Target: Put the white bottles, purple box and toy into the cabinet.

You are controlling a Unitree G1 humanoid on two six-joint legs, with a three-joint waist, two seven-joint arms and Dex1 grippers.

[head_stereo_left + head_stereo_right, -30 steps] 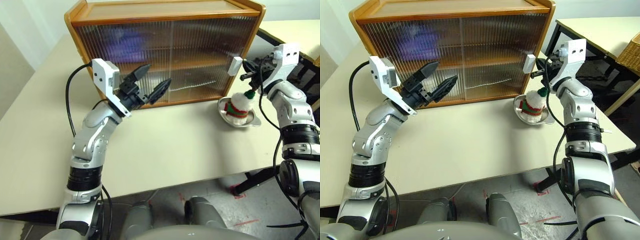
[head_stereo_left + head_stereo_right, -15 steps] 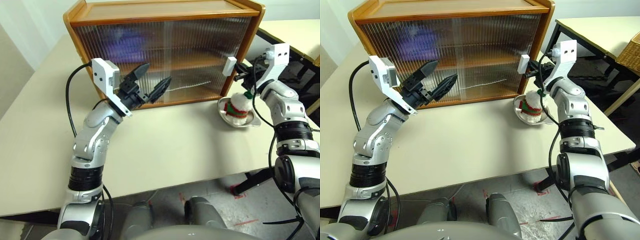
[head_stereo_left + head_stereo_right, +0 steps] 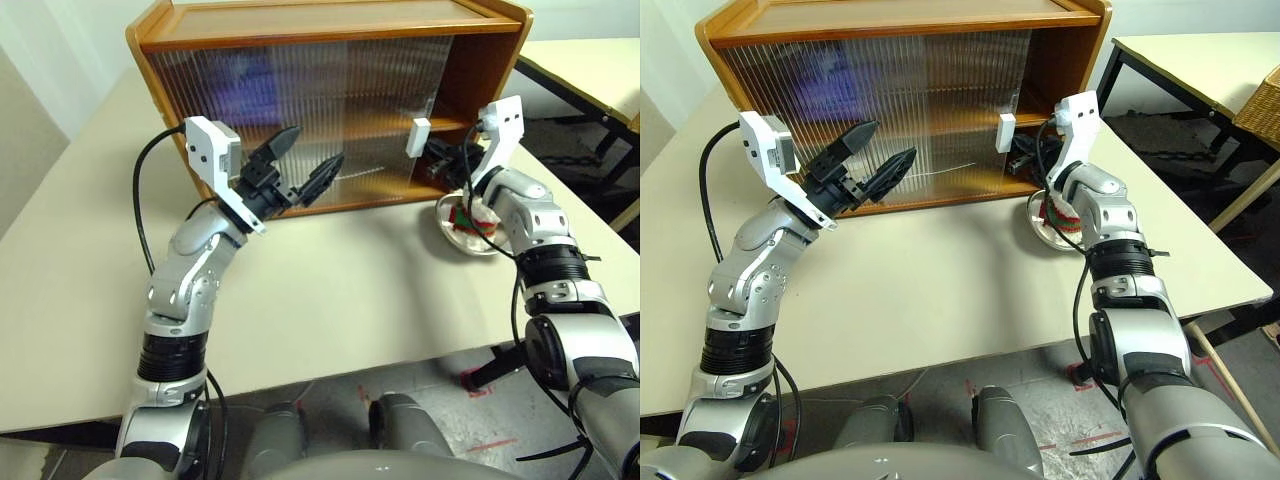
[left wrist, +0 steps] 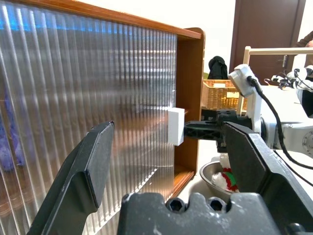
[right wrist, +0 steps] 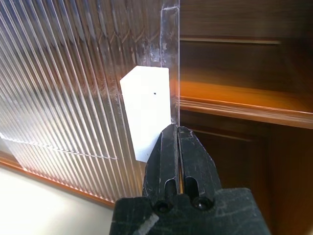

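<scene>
Right gripper (image 5: 177,147): black fingers pressed together, tips against the white rectangular handle (image 5: 146,113) of the ribbed translucent sliding door (image 3: 330,120); fluffy white plush snowman toy (image 3: 468,215) just below it; orange-brown wooden cabinet (image 3: 480,65) opening beyond; left gripper (image 3: 300,165) spread, empty

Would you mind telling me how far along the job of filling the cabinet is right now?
A purple shape shows behind the cabinet's ribbed door, so the purple box looks stowed; the white bottles cannot be made out. In hand: the shut right gripper sits at the white handle, with the right door partly open. The left gripper hovers open. Left: the toy lies in its metal dish.
</scene>
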